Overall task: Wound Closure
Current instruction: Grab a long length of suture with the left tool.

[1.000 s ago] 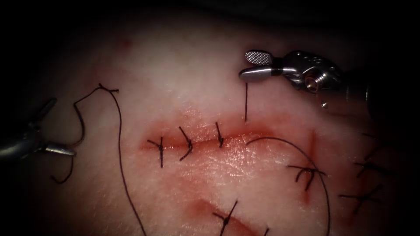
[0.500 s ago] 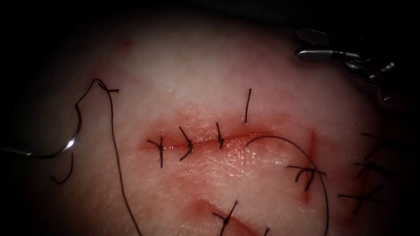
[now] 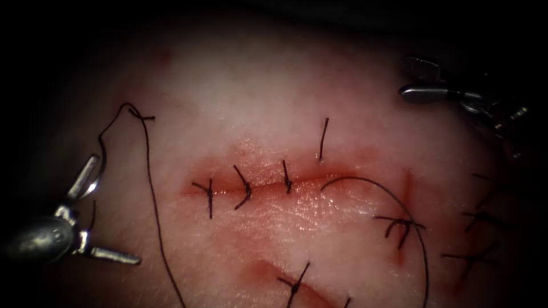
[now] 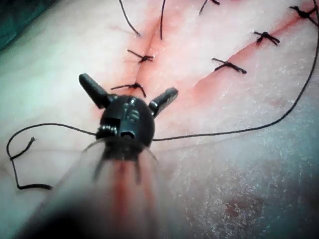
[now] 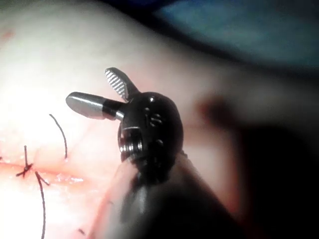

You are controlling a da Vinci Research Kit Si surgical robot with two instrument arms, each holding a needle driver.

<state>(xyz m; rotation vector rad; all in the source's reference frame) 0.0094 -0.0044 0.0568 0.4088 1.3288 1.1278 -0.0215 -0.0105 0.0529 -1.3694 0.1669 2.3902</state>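
Note:
The cut (image 3: 268, 183) runs across the tissue (image 3: 257, 91) and carries three stitches. A short cut thread end (image 3: 322, 140) stands up at its right part. The curved needle (image 3: 101, 171) lies on the tissue far left of the cut, not in the tissue. My left tool (image 3: 114, 211) has its jaws spread wide and holds nothing, the upper jaw right beside the needle. Its open jaws (image 4: 128, 84) also appear in the left wrist view. My right tool (image 3: 404, 76), (image 5: 88, 85) hovers at the upper right, open, with nothing in it. Thread (image 3: 154, 217) trails from the needle downward.
Another thread loop (image 3: 399, 205) arcs from the cut's right end down to the right. Older stitches (image 3: 399, 225) lie right of the cut, with further ones (image 3: 294, 285) below it. Red fluid (image 3: 319, 171) stains the cut's edges.
The right tool drew away from the standing thread end to the upper right. The left tool left the needle lying on the tissue, went out of view, and is back beside it with jaws spread.

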